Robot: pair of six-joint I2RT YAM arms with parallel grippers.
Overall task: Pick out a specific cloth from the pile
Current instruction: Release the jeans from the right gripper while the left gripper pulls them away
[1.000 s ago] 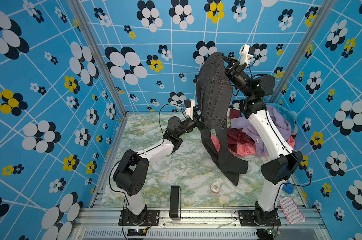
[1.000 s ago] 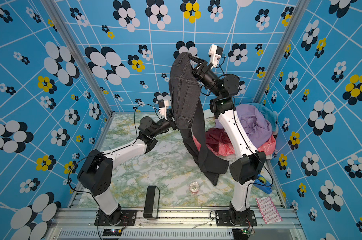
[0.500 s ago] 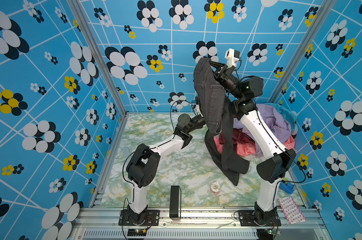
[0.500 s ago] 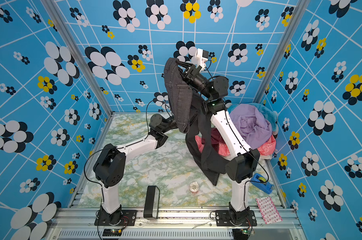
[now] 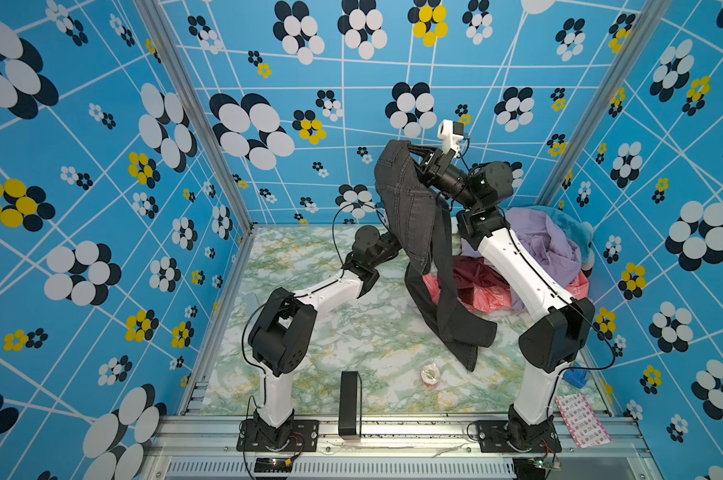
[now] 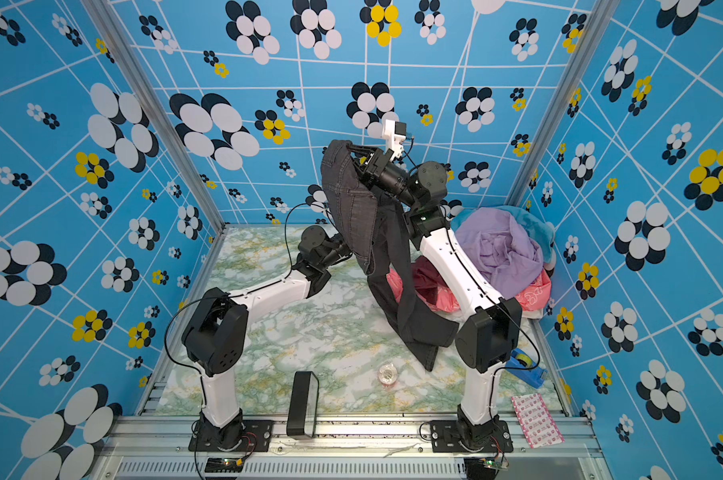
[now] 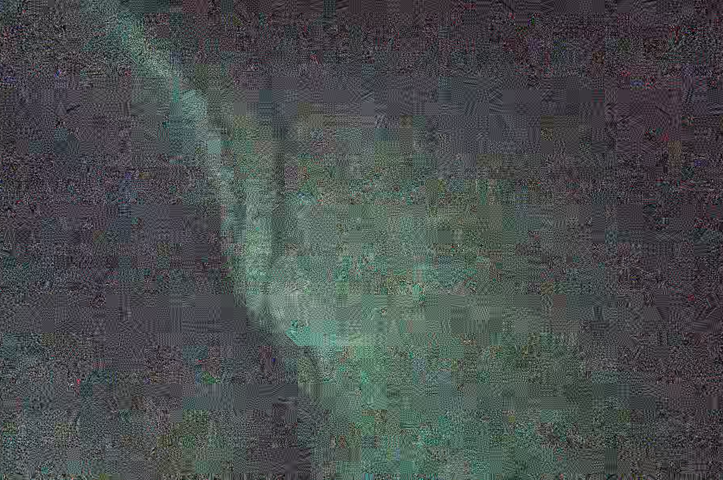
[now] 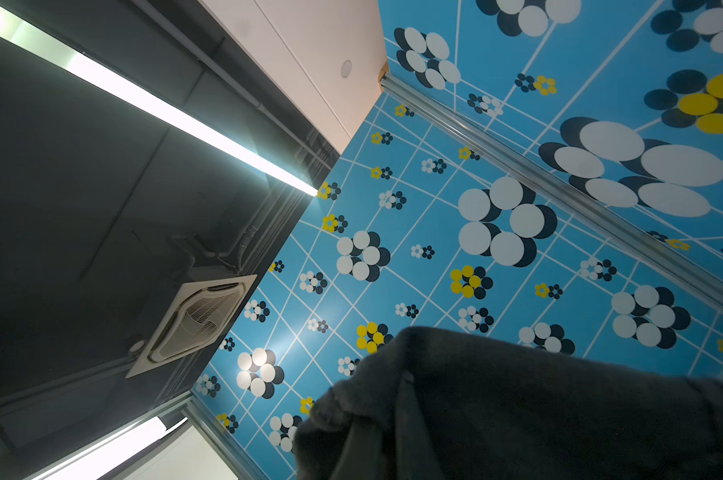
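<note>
The cloth, dark charcoal jeans, hangs high near the back wall. Its top is draped over my right gripper, and its legs trail down to the marble table. In the right wrist view the cloth covers the jaws. My left arm's wrist reaches into the hanging cloth from the left. Its fingers are hidden behind the fabric. The left wrist view shows only dark, noisy fabric. The pile of lilac, maroon, pink and light blue garments sits at the back right.
A tape roll and an upright black box stand near the marble table's front edge. A blue tape dispenser and a pink patterned packet lie at the front right. Patterned walls close in three sides.
My right arm has carried the cloth leftward and a little lower. My left arm has pushed in against the hanging cloth, and its gripper has gone from open to shut.
</note>
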